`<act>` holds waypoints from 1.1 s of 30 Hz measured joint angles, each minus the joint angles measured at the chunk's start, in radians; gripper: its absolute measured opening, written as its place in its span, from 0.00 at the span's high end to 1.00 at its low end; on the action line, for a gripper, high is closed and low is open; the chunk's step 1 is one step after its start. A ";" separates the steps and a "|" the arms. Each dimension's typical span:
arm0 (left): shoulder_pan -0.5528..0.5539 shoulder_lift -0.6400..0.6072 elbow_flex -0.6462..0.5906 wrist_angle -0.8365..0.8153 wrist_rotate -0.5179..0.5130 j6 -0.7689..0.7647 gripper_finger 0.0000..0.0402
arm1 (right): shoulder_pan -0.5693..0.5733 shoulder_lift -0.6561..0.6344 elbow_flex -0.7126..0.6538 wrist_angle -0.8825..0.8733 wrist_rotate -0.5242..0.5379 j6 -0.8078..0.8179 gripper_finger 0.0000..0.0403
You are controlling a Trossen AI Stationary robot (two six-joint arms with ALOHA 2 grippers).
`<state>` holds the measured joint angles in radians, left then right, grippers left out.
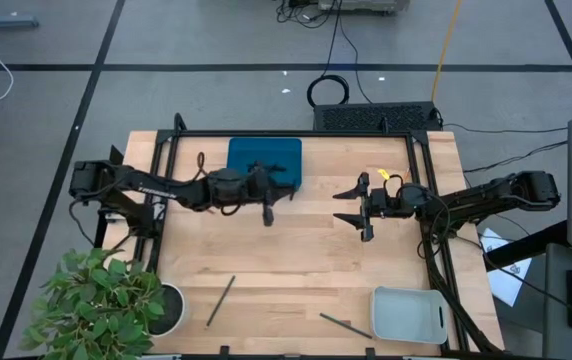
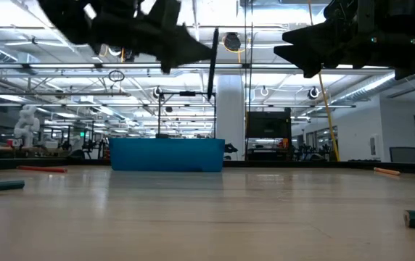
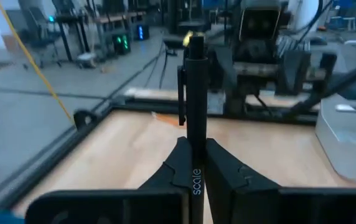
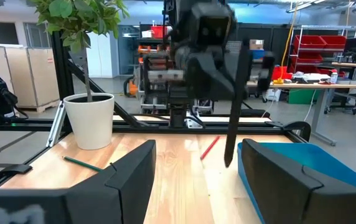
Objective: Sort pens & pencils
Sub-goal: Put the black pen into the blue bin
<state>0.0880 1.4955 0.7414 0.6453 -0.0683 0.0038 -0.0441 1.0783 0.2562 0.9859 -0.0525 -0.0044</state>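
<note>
My left gripper [image 1: 269, 200] is shut on a black pen [image 3: 195, 93] and hangs over the table's middle, just off the near right corner of the blue tray [image 1: 264, 162]. In the low view the pen [image 2: 212, 69] stands upright, high above the wood. My right gripper [image 1: 341, 205] is open and holds nothing; it faces the left gripper from the right, and its wrist view shows the pen [image 4: 234, 124] ahead of it. A dark pencil [image 1: 220, 300] and another [image 1: 346, 325] lie flat near the near edge. A red pencil [image 4: 210, 146] lies by the blue tray. My left gripper pinches the pen between its two fingers [image 3: 172, 168], on the barrel [image 3: 194, 146] away from the clip end. The fingers come level from the table's left and lie across the pen. The pen is upright and lifted clear of the table.
A grey tray [image 1: 409, 315] sits at the near right corner. A potted plant [image 1: 161, 305] stands at the near left corner. A black frame [image 1: 421, 160] runs along the table's sides. An orange stick [image 2: 385, 172] lies toward the far right. Bare wood lies between the grippers and the near edge.
</note>
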 joint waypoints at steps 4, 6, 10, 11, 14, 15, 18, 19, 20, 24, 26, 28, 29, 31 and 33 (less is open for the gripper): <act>-0.002 -0.029 -0.090 0.060 0.022 -0.036 0.96 | 0.000 0.000 0.000 -0.001 0.000 -0.003 0.44; -0.018 -0.049 -0.134 0.089 0.019 -0.039 0.96 | 0.000 0.000 0.000 -0.001 0.000 -0.011 0.44; -0.056 -0.099 -0.181 0.134 0.018 -0.039 0.96 | 0.000 0.000 0.000 -0.003 0.000 -0.013 0.44; -0.064 -0.118 -0.189 0.135 0.012 -0.036 0.96 | 0.000 0.000 0.000 -0.003 0.000 -0.014 0.44; -0.082 -0.148 -0.203 0.133 -0.029 -0.021 0.96 | 0.000 0.000 0.000 -0.006 0.000 -0.015 0.44; -0.085 -0.152 -0.206 0.133 -0.037 -0.014 0.96 | 0.000 0.000 0.000 -0.008 0.000 -0.014 0.44; -0.090 -0.161 -0.208 0.135 -0.044 -0.010 0.96 | 0.000 0.000 0.001 -0.014 0.000 -0.009 0.44; -0.090 -0.161 -0.207 0.135 -0.044 -0.010 0.96 | 0.000 0.000 0.001 -0.014 0.000 -0.009 0.44; -0.090 -0.160 -0.208 0.132 -0.045 -0.010 0.96 | 0.000 0.000 0.001 -0.014 0.000 -0.009 0.44; -0.090 -0.160 -0.208 0.129 -0.045 -0.010 0.96 | 0.000 0.000 0.001 -0.020 0.000 -0.008 0.44; -0.090 -0.160 -0.208 0.129 -0.045 -0.009 0.96 | 0.000 0.000 0.001 -0.021 0.000 -0.008 0.44; -0.090 -0.160 -0.208 0.133 -0.046 -0.009 0.96 | 0.000 0.000 0.001 -0.021 0.000 -0.008 0.44; -0.090 -0.160 -0.208 0.133 -0.057 -0.010 0.96 | 0.000 0.000 0.001 -0.021 0.000 -0.008 0.44; -0.090 -0.160 -0.208 0.129 -0.119 -0.008 0.96 | 0.000 0.000 0.001 -0.020 0.000 -0.008 0.44; -0.083 -0.160 -0.208 0.114 -0.226 -0.006 0.96 | 0.000 0.000 0.001 -0.020 0.000 -0.010 0.44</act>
<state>0.0049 1.3357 0.5339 0.7595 -0.2942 -0.0023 -0.0442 1.0782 0.2569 0.9657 -0.0525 -0.0139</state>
